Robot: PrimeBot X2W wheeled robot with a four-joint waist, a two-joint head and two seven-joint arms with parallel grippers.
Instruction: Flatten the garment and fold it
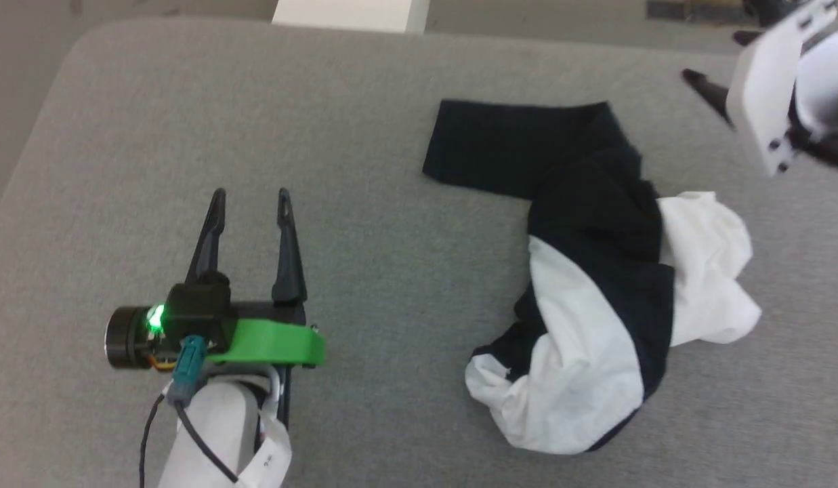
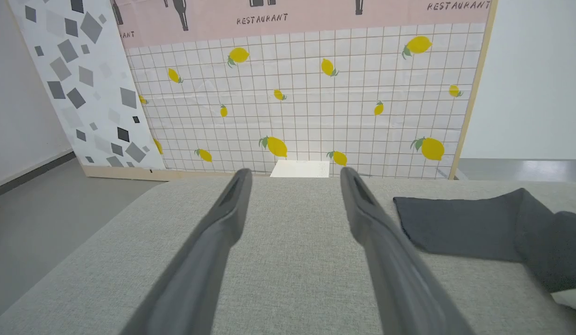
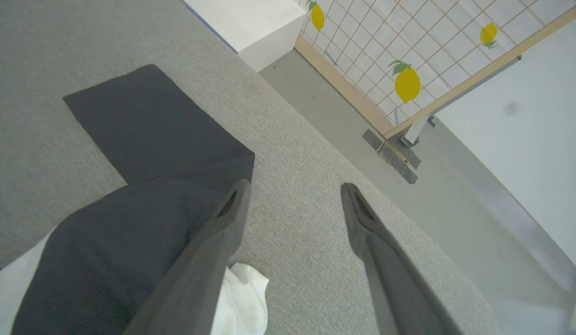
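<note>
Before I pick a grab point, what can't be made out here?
- Head view: the garment is bunched; its own folds hide the collar.
- Right wrist view: a finger of the right claw covers part of the garment; the bottom edge cuts off more.
- Head view: that claw is blurred and cut off by the right edge.

Garment (image 1: 595, 271) lies on table (image 1: 364, 169), right of left hand (image 1: 250, 195).

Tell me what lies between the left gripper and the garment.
Only bare grey surface separates the left gripper and the garment, seen in the head view.
</note>
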